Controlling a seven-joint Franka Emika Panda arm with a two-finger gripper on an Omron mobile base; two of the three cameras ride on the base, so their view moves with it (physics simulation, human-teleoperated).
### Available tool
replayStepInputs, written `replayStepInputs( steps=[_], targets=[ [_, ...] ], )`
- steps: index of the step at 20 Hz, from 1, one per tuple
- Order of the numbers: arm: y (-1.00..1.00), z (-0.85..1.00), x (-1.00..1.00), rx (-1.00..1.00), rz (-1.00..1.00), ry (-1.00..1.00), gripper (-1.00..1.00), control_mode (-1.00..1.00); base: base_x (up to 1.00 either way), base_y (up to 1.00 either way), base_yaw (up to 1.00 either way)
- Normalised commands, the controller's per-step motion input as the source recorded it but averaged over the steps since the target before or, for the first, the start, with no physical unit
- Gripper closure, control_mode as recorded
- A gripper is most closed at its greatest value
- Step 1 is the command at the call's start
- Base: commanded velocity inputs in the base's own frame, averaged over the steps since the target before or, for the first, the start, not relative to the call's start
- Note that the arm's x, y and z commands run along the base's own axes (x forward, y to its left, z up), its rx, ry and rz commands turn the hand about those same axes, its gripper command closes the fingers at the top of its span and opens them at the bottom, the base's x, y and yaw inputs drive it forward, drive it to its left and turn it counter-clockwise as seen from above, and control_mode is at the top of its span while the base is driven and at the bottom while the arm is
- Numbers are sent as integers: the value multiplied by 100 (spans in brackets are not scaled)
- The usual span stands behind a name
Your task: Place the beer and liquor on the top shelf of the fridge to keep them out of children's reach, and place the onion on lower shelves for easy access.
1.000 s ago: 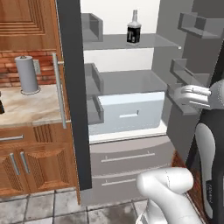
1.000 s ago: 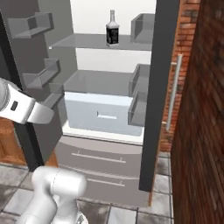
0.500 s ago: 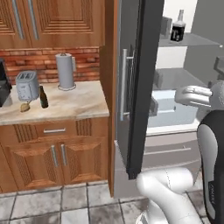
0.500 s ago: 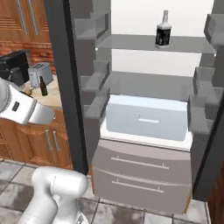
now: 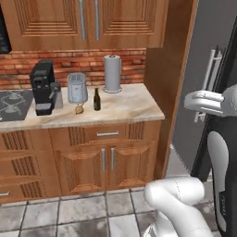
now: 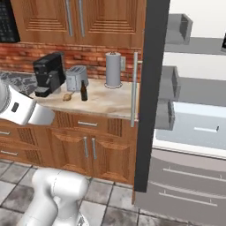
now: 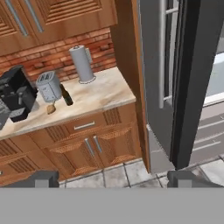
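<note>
The beer (image 5: 96,99) stands upright on the stone counter (image 5: 129,104), just right of the toaster (image 5: 77,88). The onion (image 5: 79,109) lies on the counter in front of the toaster, a little left of the bottle. The right base view shows the same pair, beer (image 6: 83,91) and onion (image 6: 67,97). The fridge (image 6: 152,88) is open, and the liquor (image 6: 224,42) is a dark sliver at the frame edge on the top shelf (image 6: 194,44). A lower shelf (image 6: 201,84) lies beneath. In the hand view my gripper (image 7: 114,178) is open and empty, far back from beer (image 7: 66,95) and onion (image 7: 51,108).
A black coffee machine (image 5: 43,87) and a paper towel roll (image 5: 112,74) stand on the same counter. The open fridge door (image 7: 166,65) juts out to the right of the wooden cabinets (image 5: 104,159). Tiled floor lies in front.
The whole picture has swung left with the base: the fridge interior slid off to the right and the counter with beer and onion came into view. The gripper stays open.
</note>
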Motion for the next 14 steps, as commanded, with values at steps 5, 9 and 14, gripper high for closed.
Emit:
replayStepInputs(
  steps=[5,9,14],
  targets=[
    [0,0,0,0,0,0,-100,100,48,90,0],
    [0,0,0,0,0,0,-100,100,62,54,0],
    [0,0,0,0,0,0,-100,100,70,27,0]
  ],
)
